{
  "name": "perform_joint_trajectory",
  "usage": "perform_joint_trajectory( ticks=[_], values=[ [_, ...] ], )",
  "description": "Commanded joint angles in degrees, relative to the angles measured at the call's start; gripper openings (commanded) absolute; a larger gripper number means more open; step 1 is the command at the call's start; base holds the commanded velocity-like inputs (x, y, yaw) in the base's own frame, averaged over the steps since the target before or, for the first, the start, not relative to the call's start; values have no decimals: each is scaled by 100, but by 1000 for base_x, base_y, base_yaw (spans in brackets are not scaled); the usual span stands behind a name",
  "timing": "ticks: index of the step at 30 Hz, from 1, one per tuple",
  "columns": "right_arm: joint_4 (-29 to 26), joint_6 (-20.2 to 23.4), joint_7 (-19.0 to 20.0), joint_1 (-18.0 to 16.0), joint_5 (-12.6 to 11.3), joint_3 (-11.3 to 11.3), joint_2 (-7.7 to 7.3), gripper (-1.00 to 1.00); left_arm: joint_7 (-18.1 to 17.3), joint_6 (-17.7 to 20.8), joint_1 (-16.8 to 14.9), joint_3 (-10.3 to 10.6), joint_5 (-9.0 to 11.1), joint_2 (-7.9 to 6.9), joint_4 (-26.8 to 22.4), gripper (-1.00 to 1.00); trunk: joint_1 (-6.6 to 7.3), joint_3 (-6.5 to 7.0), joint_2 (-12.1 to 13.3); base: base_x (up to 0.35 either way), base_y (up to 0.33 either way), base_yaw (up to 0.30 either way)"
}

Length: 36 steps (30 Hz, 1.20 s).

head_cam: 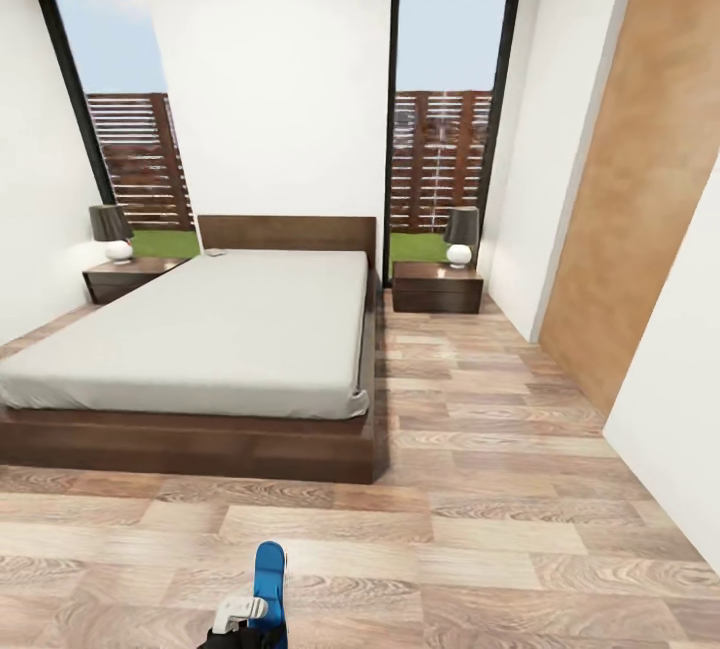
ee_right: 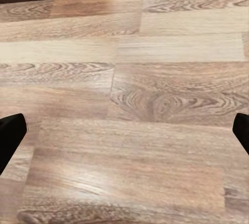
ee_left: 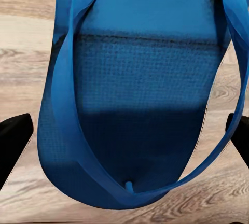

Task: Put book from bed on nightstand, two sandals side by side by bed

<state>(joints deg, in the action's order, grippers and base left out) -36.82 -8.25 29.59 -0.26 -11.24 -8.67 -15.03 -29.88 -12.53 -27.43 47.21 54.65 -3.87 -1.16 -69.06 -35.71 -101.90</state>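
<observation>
One bright blue sandal sticks forward from my left gripper at the bottom of the head view, above the plank floor. In the left wrist view the sandal spans most of the gap between the two black fingers. The second sandal is out of view. The bed lies ahead at the left. A small flat thing rests on the mattress by the headboard, too small to identify as the book. Nightstands stand at the bed's left and right. My right gripper is open over bare floor.
Each nightstand carries a dark-shaded lamp. Tall dark-framed windows flank the headboard. A wooden door panel lines the right wall. A wide strip of wood floor runs between the bed and that wall.
</observation>
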Motion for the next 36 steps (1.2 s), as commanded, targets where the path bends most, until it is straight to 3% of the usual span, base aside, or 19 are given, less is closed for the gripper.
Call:
perform_joint_trajectory(
  ticks=[1, 36],
  values=[
    [6, 2, 42, -2, -42, -12, 0, 100, -9, -22, -6, 43, 37, 1, 2, -100, 1, -6, -3, 0, 0, 291],
    [8, -1, 38, -1, -36, -12, 0, 100, -9, -22, 0, 42, 40, 48, 2, -100, 1, -6, -3, 0, 0, 284]
  ],
)
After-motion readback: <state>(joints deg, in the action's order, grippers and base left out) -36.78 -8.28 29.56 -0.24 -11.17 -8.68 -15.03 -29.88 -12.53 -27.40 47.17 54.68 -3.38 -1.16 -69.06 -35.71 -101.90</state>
